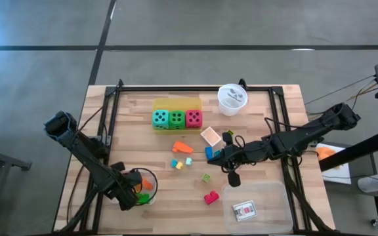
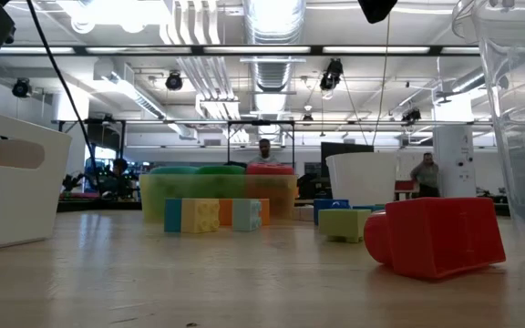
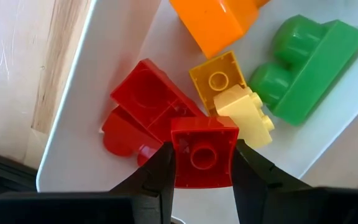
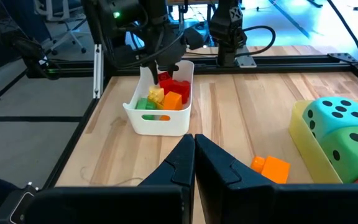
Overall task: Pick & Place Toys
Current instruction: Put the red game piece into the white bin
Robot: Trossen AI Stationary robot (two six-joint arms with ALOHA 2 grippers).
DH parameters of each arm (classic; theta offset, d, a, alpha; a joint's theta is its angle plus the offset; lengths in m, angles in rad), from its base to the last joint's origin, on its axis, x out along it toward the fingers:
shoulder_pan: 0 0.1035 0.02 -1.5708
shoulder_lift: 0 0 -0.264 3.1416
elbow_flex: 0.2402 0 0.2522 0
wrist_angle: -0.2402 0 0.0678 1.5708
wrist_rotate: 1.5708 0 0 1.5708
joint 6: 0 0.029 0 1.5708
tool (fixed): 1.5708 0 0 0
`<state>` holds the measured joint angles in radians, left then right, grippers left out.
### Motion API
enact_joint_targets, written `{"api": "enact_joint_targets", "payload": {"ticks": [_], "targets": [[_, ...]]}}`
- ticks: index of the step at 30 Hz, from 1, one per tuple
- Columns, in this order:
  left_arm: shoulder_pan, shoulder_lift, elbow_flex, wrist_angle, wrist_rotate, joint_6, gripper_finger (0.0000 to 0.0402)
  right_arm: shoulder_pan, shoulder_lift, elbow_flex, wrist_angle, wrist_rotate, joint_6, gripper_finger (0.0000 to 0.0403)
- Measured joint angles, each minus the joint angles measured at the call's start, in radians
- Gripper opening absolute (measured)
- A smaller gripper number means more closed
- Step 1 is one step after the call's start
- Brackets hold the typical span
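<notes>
**Red block held over the white tray**

The left claw (image 3: 202,163) grips a small red block (image 3: 204,151) by two opposite flat sides, hollow underside toward the wrist camera, just above the white tray (image 1: 141,188) at the near-left corner of the tabletop (image 1: 143,137). The right claw (image 4: 194,155) is fully closed on nothing and hovers over the middle of the tabletop.

The block looks like hard moulded plastic: light, stiff, unlikely to break, but smooth enough to slip if pinched near an edge. The flat side walls are the best place to take hold. The studded top and open base offer less contact.

In the tray, the left wrist view shows five blocks below the held one: one larger red block (image 3: 143,111), one orange block (image 3: 219,22), one green block (image 3: 308,57), one dark yellow block (image 3: 216,78) and one pale yellow block (image 3: 247,115).

Three dice stand in a row in a yellow tray (image 1: 176,105) at the far side: a teal die (image 1: 160,119), a green die (image 1: 176,119) and a red die (image 1: 193,118). About nine loose blocks remain on the tabletop, including an orange one (image 1: 182,147) and a red one (image 1: 210,197); the exact count is unclear where the right arm covers them. One playing card (image 1: 245,210) lies in the clear tray (image 1: 277,196) at the near right.
</notes>
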<state>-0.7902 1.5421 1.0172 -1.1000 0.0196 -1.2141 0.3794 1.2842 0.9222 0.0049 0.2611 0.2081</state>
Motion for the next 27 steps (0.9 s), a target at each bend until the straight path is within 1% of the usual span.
{"api": "enact_joint_targets", "payload": {"ticks": [6, 13, 21, 27], "targets": [[0.0, -0.003, -0.001, 0.016, 0.0, -0.003, 0.0106, 0.0, 0.0, 0.0, 0.0, 0.0, 0.0, 0.0009], [0.0, -0.003, -0.002, 0.035, 0.034, -0.018, 0.0132, -0.001, 0.0, 0.0, 0.0, 0.0, 0.0, 0.0009], [0.0, -0.003, -0.002, 0.038, 0.05, -0.017, 0.0137, -0.001, 0.0, 0.0, 0.0, 0.0, 0.0, 0.0009], [0.0, -0.015, -0.003, 0.084, 0.082, 0.004, 0.0138, -0.001, 0.0, 0.0, 0.0, 0.0, 0.0, 0.0009]]}}
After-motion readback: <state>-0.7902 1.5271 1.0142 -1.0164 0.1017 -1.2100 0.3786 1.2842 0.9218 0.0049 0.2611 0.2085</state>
